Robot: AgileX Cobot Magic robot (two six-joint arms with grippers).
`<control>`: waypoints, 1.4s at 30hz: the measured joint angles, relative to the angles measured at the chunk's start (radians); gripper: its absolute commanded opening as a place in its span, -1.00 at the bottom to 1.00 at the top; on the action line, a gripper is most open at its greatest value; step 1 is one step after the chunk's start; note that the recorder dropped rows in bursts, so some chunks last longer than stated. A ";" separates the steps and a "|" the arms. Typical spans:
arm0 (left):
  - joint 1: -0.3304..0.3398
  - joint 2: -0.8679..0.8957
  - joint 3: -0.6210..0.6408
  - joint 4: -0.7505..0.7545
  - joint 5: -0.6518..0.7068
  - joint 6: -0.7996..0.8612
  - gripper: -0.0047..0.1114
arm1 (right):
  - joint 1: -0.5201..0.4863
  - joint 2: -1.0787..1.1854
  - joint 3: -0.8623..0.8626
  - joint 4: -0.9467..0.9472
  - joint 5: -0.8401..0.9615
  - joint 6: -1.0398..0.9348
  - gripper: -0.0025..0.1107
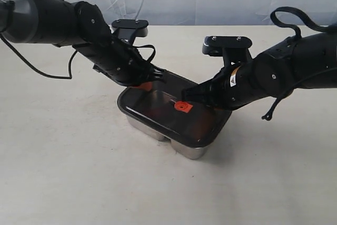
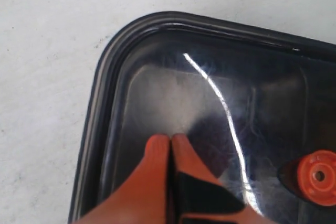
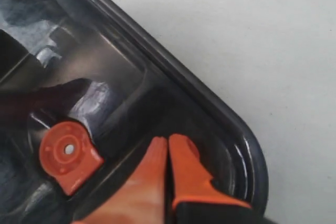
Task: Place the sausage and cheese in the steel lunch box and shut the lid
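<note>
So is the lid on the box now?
On. The lid covers the whole box, and the shut left tool and right tool rest on it. Sealed tight? Cannot tell.

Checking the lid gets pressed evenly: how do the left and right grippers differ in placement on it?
The left gripper sits near a corner of the lid, far from the orange valve; the right gripper sits close beside that valve. The left reaches in from the exterior view's left, the right from its right. Both are shut, tips on the lid.
</note>
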 measured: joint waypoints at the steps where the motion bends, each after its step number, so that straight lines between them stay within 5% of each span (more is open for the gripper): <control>1: 0.000 0.000 0.000 0.000 0.000 0.009 -0.92 | 0.000 -0.005 0.000 0.000 0.002 0.000 -0.96; 5: 0.000 -0.054 0.017 0.029 -0.001 0.027 -0.92 | 0.002 -0.096 0.011 -0.021 0.058 0.000 -0.96; 12: 0.000 -0.414 0.073 0.106 -0.133 0.027 -0.92 | -0.030 -0.497 0.032 -0.161 0.245 0.007 -0.96; 20: 0.000 -0.861 0.501 0.087 -0.502 0.027 -0.92 | -0.031 -0.830 0.303 -0.124 0.237 0.016 -0.96; 26: 0.000 -0.952 0.691 0.071 -0.470 0.016 -0.92 | -0.031 -0.867 0.327 -0.001 0.284 0.022 -0.96; 36: 0.000 -0.962 0.715 0.124 -0.292 0.012 -0.92 | -0.042 -0.885 0.327 0.017 0.288 0.022 -0.96; 42: 0.000 -0.962 0.715 0.134 -0.283 0.012 -0.92 | -0.252 -1.029 0.362 -0.055 0.177 -0.032 -0.96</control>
